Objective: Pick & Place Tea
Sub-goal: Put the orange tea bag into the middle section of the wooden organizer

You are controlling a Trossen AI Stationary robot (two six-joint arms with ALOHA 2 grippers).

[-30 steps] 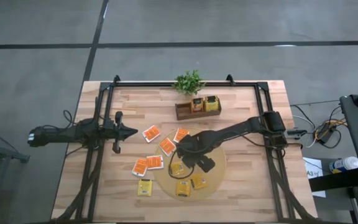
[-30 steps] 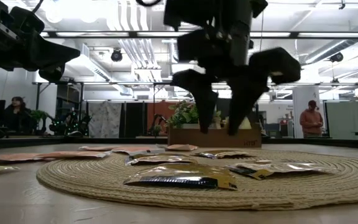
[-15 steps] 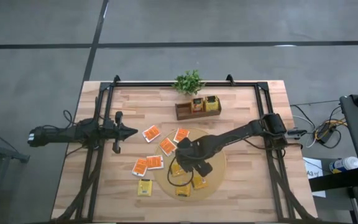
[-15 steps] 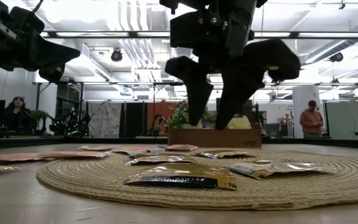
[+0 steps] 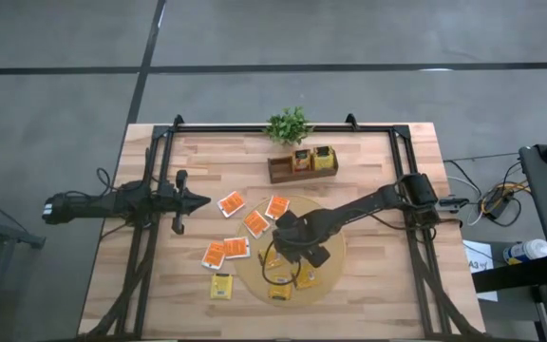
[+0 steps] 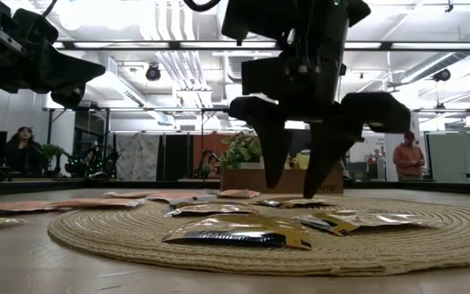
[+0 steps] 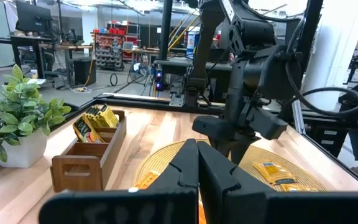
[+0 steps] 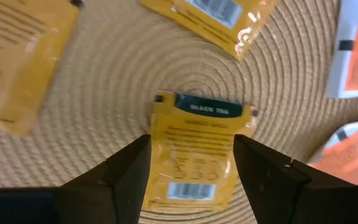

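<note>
Yellow foil sits right between my fingers: my right hand (image 6: 299, 167) is spread wide over the round woven mat (image 5: 335, 249), straddling a yellow tea packet (image 8: 194, 155) that lies flat on the weave with its dark "black tea" band turned away from my wrist. My two fingers (image 8: 128, 171) flank the packet's side edges and do not yet touch it, as far as I can tell. To take it cleanly I judge I should come straight down until the fingertips nearly brush the mat, keep the packet centred in the gap, and then close slowly so the thin foil bows up into the pinch instead of skating sideways across the ridged fibre. The packet is flat and light, so it could slip out or get pressed into the mat if I drop too hard. Other yellow packets (image 8: 23, 62) lie on the mat close by, and the orange-red packets (image 5: 231, 202) spread off the mat's edge toward my left arm, so I must not drag a neighbour along. The wooden tray (image 5: 302, 169), beyond the mat beside the small plant (image 5: 289, 124), already holds yellow packets and looks like the likely drop spot. My left hand (image 5: 198, 199) waits pressed together, well apart from the mat, over the bare worktop (image 5: 378, 161).
</note>
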